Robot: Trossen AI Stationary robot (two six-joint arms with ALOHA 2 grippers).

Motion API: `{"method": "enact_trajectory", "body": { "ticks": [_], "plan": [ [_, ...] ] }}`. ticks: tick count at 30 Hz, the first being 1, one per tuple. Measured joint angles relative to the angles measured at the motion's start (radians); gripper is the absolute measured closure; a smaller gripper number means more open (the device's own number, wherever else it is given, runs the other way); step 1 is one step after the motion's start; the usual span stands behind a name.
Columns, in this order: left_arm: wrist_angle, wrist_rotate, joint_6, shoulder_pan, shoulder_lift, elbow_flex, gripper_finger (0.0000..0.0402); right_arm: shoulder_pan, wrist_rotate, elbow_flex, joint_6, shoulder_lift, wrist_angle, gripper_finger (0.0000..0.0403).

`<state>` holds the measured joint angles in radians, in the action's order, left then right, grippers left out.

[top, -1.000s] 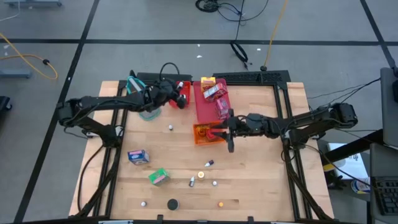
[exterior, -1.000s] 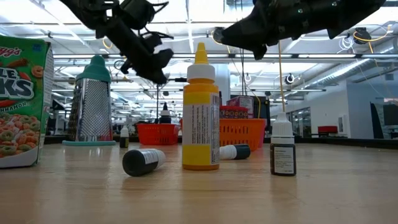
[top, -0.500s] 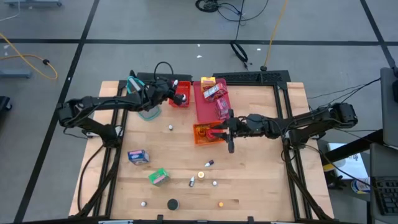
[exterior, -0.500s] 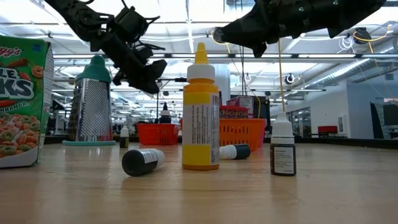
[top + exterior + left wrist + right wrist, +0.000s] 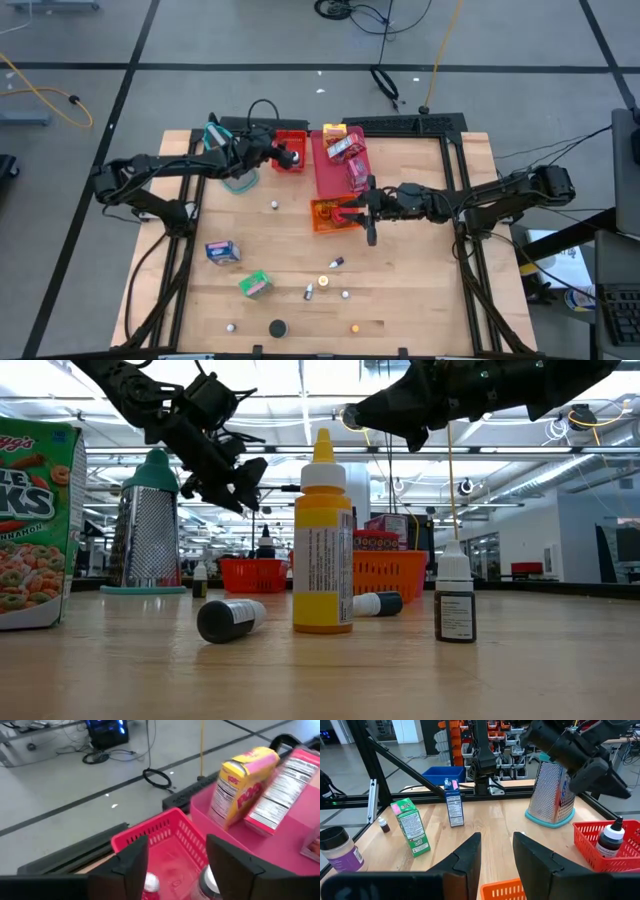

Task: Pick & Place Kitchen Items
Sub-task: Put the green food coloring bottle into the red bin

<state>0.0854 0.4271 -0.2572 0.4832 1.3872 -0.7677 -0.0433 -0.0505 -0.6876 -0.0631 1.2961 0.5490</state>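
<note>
My left gripper (image 5: 277,152) hangs open over the left side of the red tray (image 5: 291,150) at the table's far side; in its wrist view the fingers (image 5: 177,865) stand apart above two small bottles (image 5: 150,882) in that tray. A dark bottle (image 5: 610,839) stands upright in the red tray. My right gripper (image 5: 358,211) is open and hovers at the right edge of the orange tray (image 5: 328,214), above its rim (image 5: 502,890). The pink tray (image 5: 338,170) holds several small boxes (image 5: 240,785).
A teal-framed grater (image 5: 552,795) stands left of the red tray. On the near half of the table lie a blue box (image 5: 222,251), a green box (image 5: 254,284), a yellow bottle (image 5: 322,540), small dropper bottles (image 5: 455,600) and a black cap (image 5: 277,328).
My left gripper has come down a little over the red tray, and its fingers have opened. A dark bottle still stands in the red tray.
</note>
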Motion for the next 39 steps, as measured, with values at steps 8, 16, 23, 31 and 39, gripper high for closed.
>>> {"method": "enact_trajectory", "body": {
  "ticks": [8, 16, 23, 31, 39],
  "plan": [
    [-0.080, -0.278, 0.122, -0.032, -0.024, -0.001, 0.0184, 0.000, 0.000, 0.000, -0.002, 0.000, -0.008, 0.0298],
    [-0.334, -0.350, 0.183, -0.149, -0.064, 0.000, 0.0183, -0.004, 0.000, 0.001, -0.003, 0.000, -0.005, 0.0298],
    [-0.382, -0.349, 0.183, -0.259, -0.064, -0.001, 0.0183, -0.004, 0.000, 0.010, -0.003, 0.000, 0.006, 0.0298],
    [-0.388, -0.237, 0.104, -0.307, -0.064, 0.032, 0.0183, -0.004, 0.000, 0.010, -0.003, 0.000, 0.007, 0.0298],
    [-0.266, -0.243, 0.013, -0.312, -0.064, 0.162, 0.0183, -0.004, 0.000, 0.010, -0.002, 0.000, 0.007, 0.0298]
  ]
}}
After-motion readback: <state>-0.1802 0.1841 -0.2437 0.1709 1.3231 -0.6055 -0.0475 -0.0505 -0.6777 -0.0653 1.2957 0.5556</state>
